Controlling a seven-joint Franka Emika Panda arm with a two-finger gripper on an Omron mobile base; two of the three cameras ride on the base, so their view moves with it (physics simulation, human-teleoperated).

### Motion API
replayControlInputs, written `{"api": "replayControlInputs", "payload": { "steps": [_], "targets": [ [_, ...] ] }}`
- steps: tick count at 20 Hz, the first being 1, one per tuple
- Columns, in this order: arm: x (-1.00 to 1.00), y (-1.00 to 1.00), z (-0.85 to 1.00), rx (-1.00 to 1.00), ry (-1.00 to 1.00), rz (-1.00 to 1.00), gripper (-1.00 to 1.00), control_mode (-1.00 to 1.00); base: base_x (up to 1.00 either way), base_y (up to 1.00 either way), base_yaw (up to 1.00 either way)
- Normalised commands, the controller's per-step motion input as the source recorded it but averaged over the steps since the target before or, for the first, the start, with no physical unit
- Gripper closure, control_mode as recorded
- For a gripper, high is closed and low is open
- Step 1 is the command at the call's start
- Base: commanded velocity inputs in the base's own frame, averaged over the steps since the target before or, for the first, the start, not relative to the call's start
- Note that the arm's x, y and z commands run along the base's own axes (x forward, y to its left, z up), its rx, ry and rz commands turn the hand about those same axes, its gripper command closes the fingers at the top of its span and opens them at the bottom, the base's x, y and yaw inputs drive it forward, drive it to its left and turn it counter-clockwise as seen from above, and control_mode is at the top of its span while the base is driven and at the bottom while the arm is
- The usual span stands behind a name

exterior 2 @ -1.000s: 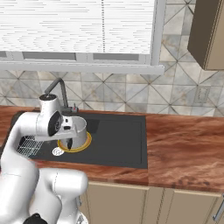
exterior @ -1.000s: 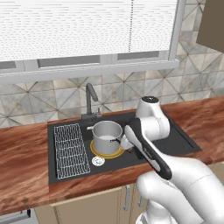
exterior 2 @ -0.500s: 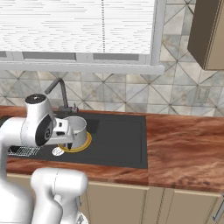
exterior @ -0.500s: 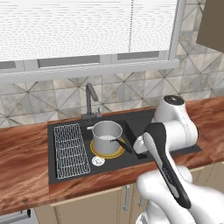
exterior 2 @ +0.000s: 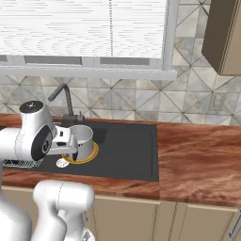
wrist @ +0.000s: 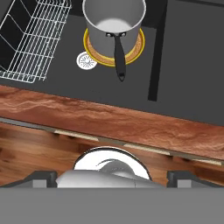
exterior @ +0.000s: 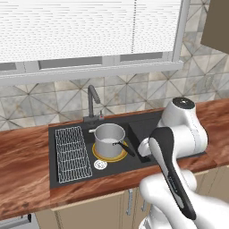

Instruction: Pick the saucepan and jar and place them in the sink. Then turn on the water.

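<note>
Hand view: gripper spread wide, well away from saucepan.

no readable text, labels or numbers, perhaps too small

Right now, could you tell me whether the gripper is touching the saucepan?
Apart. In the hand view, the saucepan sits in the sink far from the open gripper, with bare basin floor and countertop between them.
</note>
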Motion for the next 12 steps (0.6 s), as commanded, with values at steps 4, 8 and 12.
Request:
{"api": "replayControlInputs", "payload": {
  "steps": [4,8,12],
  "targets": [
    [0.00,0.00,0.00,0.00,0.00,0.00,-1.00,1.00,0.00,0.00,0.00],
    [0.00,0.00,0.00,0.00,0.00,0.00,-1.00,1.00,-0.72,0.17,0.16],
    [0.00,0.00,0.00,0.00,0.00,0.00,-1.00,1.00,-0.92,0.00,0.26]
  ]
}}
